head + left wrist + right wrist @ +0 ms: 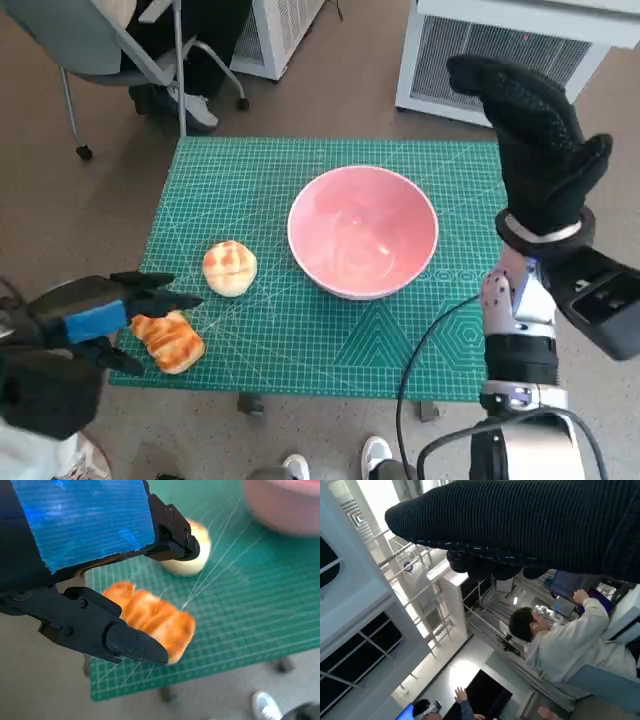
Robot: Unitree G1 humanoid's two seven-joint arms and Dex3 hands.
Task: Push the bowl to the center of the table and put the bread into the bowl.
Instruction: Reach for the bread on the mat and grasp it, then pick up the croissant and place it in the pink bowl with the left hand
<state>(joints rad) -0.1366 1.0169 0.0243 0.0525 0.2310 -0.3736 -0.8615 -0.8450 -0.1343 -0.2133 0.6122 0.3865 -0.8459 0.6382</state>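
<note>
Evidently the left hand (95,320) hung fingers apart over the orange bread (152,617) (near the table's edge); a clumsy closing could knock it off.

A green cutting mat (300,330) covers the surface, bearing a pink bowl (363,232) near its middle, a round bread roll (229,268) beside it, and a glazed ridged bread (170,341) at the mat's edge.

One pink bowl (363,232), two breads (229,268) (168,341), one green mat (300,340).
</note>
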